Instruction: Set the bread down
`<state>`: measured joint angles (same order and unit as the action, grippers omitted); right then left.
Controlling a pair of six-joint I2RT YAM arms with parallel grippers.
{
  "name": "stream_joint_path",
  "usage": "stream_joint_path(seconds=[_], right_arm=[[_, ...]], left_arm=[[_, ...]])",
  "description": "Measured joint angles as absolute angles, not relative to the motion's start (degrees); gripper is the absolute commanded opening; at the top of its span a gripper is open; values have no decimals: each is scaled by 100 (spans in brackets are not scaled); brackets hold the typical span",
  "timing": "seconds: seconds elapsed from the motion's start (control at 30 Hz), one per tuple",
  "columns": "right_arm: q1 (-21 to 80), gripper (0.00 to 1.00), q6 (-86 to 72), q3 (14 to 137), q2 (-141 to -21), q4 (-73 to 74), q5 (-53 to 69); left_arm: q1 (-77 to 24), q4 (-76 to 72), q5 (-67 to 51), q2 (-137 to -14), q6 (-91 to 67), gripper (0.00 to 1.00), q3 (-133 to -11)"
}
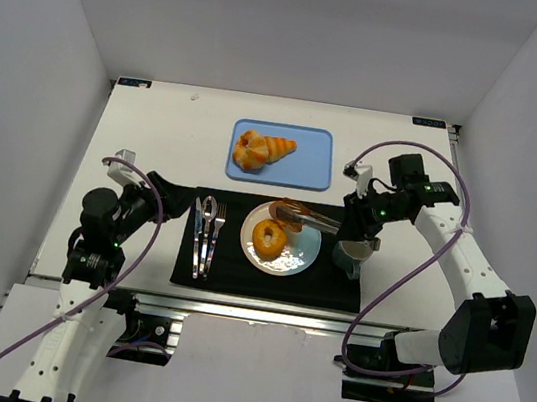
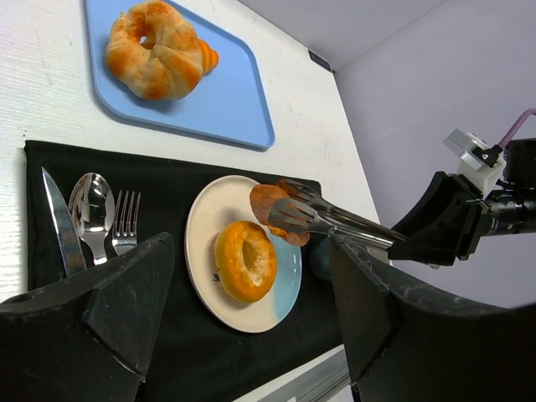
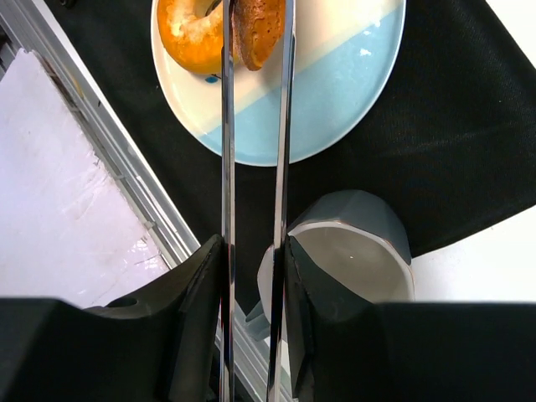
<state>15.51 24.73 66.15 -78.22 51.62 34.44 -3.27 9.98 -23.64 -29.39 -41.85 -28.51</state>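
Note:
My right gripper [image 1: 354, 226] [image 3: 251, 251] is shut on metal tongs [image 1: 314, 219] [image 3: 226, 126]. The tongs pinch a brown piece of bread [image 1: 291, 208] [image 3: 258, 29] [image 2: 272, 209] just above the far edge of a cream and light-blue plate [image 1: 292, 261] [image 3: 335, 92] [image 2: 205, 226]. An orange ring-shaped bread [image 1: 268, 236] [image 2: 244, 260] [image 3: 191, 33] lies on the plate. My left gripper [image 1: 163, 195] [image 2: 249, 244] is open and empty, left of the black mat [image 1: 237, 277].
A blue tray [image 1: 320, 163] [image 2: 234, 100] with two golden pastries [image 1: 261, 148] stands at the back. A knife, spoon and fork [image 1: 206, 234] [image 2: 92, 213] lie on the mat's left. A grey cup [image 1: 351, 257] [image 3: 352, 251] stands right of the plate, under my right gripper.

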Motion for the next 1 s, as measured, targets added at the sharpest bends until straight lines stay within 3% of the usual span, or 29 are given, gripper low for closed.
stream_joint_path(seconds=[0.07,0.47,1.0], right_arm=[[1586,18,2475,6611,-7804,5166,3417],[1664,42,2475,6611,-7806,5260,3299],[1664,50,2394,6617,-7804,5194,3310]], left_arm=[[-327,1004,-2364,-2895,-4195,84,-2847],[-327,1118,-2357,-2609,-4206,84,-2845],[-327,1170,-2357,-2681,-4206,84,-2845]])
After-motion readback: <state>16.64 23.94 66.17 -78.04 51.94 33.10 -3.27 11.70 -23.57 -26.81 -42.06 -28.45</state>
